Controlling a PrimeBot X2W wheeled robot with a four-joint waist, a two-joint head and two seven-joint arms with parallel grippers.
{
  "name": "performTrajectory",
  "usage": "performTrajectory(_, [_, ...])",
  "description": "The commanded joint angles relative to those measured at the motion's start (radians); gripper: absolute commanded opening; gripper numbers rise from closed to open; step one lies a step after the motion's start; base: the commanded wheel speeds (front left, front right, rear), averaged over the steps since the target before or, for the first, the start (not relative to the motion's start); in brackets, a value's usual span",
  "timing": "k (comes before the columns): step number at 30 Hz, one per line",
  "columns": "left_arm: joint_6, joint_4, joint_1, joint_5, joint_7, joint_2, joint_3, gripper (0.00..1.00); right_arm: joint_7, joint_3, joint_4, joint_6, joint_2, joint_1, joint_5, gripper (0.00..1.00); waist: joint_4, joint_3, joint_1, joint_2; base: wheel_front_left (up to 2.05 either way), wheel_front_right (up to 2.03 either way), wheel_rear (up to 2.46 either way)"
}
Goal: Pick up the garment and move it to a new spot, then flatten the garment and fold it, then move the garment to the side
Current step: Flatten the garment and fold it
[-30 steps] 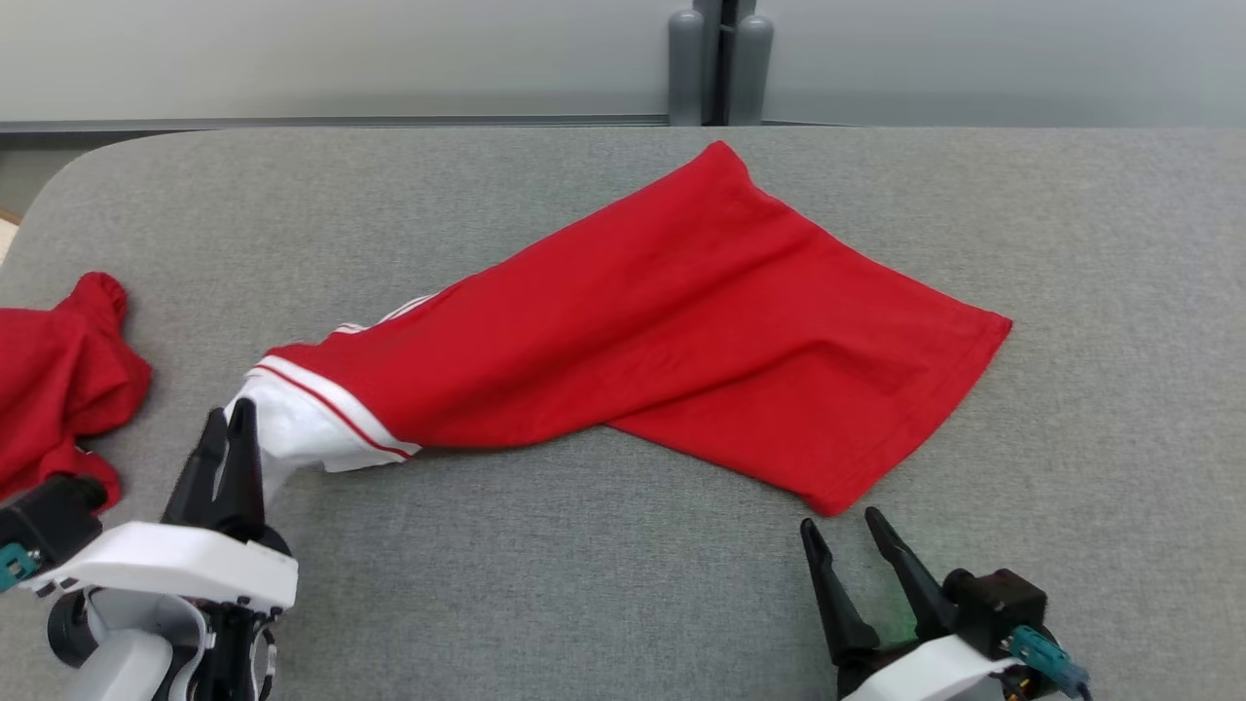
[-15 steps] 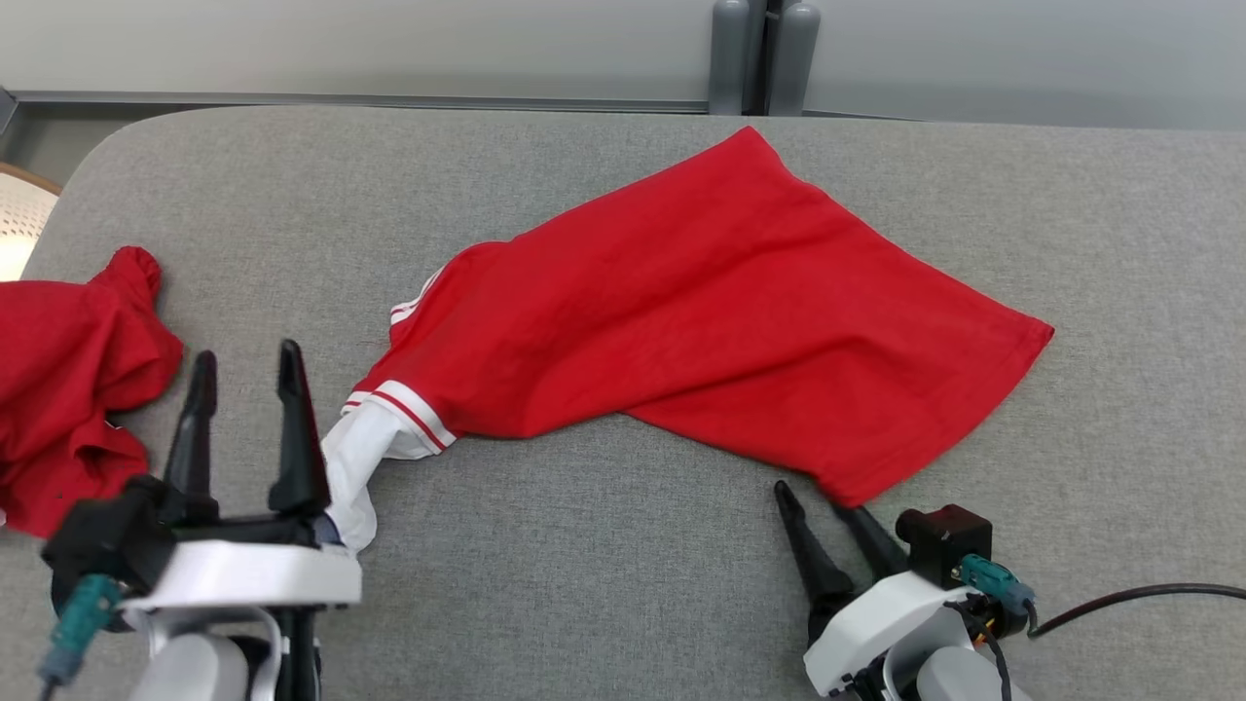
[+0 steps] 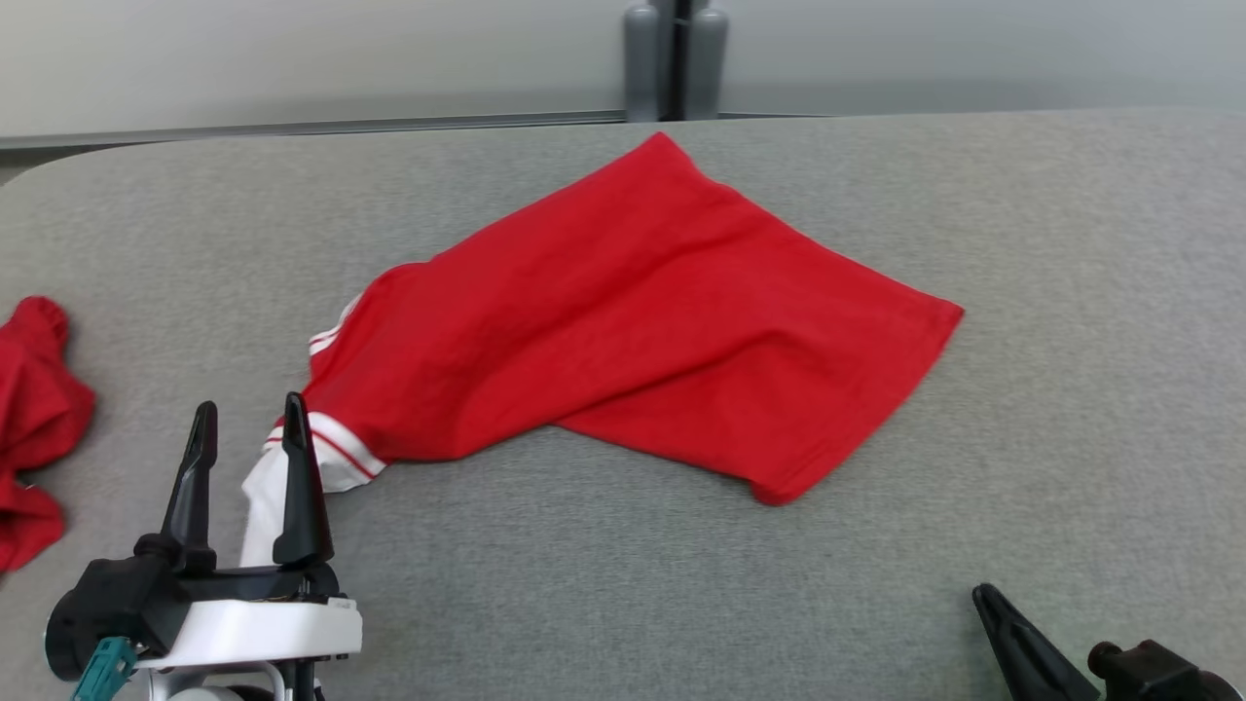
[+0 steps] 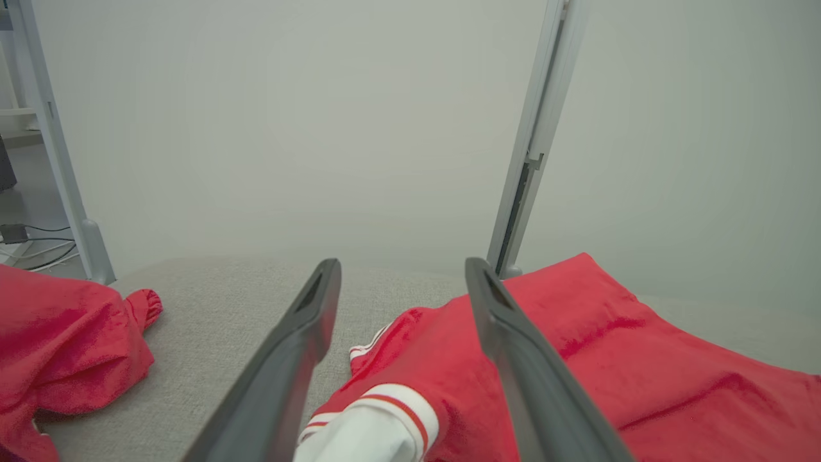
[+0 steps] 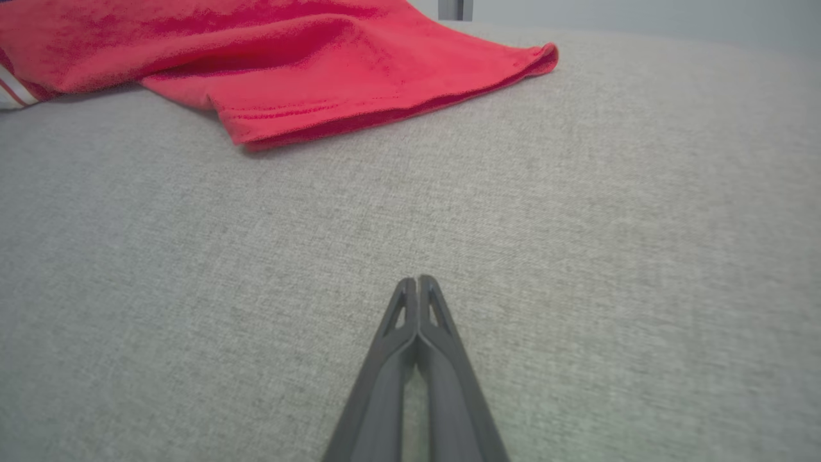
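The dark, long-fingered left pincer [image 3: 248,414] has its two fingers spread wide apart; the dark right pincer [image 5: 417,282] has its fingers pressed tight together.

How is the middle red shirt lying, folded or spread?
Loosely spread: the red cloth shirt with white-striped sleeve lies rumpled, partly doubled over.

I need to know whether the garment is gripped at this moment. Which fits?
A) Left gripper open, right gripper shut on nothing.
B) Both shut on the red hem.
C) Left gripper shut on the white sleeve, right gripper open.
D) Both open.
A: the left gripper holds its fingers apart around the loose white sleeve, and the right gripper has its fingers pressed together over the bare grey surface, short of the red garment.
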Motion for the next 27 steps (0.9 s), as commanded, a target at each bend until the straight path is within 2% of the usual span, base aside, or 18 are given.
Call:
performTrajectory(1, [-0.007, -0.002, -0.017, 0.017, -0.002, -0.006, 0.012, 1.0, -0.001, 0.007, -0.059, 0.0, 0.008, 0.01, 0.025, 0.0, -0.033, 0.003, 0.0, -0.0001, 0.0, 0.0, 0.0])
performTrajectory(4, [-0.023, -0.006, -0.032, 0.036, -0.002, -0.012, 0.009, 1.0, -0.001, 0.043, -0.113, -0.001, 0.013, -0.009, 0.067, 0.0, -0.04, 0.01, 0.0, -0.0001, 0.0, 0.0, 0.0])
performTrajectory(5, [-0.03, -0.008, -0.038, 0.044, -0.002, -0.015, 0.001, 1.0, -0.001, 0.066, -0.113, -0.001, 0.024, -0.021, 0.081, 0.25, -0.037, 0.012, 0.0, -0.0001, 0.0, 0.0, 0.0])
performTrajectory(6, [-0.03, -0.008, -0.038, 0.044, -0.002, -0.015, 0.001, 1.0, -0.001, 0.066, -0.113, -0.001, 0.024, -0.021, 0.081, 0.25, -0.037, 0.012, 0.0, -0.0001, 0.0, 0.0, 0.0])
performTrajectory(7, [-0.033, -0.008, -0.042, 0.05, -0.002, -0.015, -0.003, 1.0, -0.001, 0.082, -0.111, 0.0, 0.035, -0.035, 0.094, 0.7, -0.034, 0.013, 0.0, -0.0001, 0.0, 0.0, 0.0])
performTrajectory(8, [-0.037, -0.005, -0.045, 0.053, -0.002, -0.016, -0.006, 1.0, -0.001, 0.102, -0.101, 0.0, 0.048, -0.053, 0.109, 1.0, -0.028, 0.013, 0.0, -0.0001, 0.0, 0.0, 0.0])
performTrajectory(12, [-0.049, 0.008, -0.052, 0.06, -0.002, -0.019, -0.014, 1.0, -0.001, 0.186, -0.018, 0.0, 0.086, -0.127, 0.175, 1.0, 0.005, 0.008, 0.0, -0.0001, 0.0, 0.0, 0.0])
performTrajectory(18, [-0.019, 0.013, -0.036, 0.029, -0.002, -0.019, -0.059, 1.0, -0.001, 0.263, 0.11, 0.0, 0.129, -0.229, 0.325, 1.0, 0.067, -0.008, 0.0, -0.0001, 0.0, 0.0, 0.0])
performTrajectory(27, [0.001, 0.01, -0.033, 0.023, -0.002, -0.02, -0.092, 1.0, 0.0, 0.266, 0.254, 0.002, 0.162, -0.342, 0.452, 1.0, 0.139, -0.011, 0.0, -0.0001, 0.0, 0.0, 0.0])
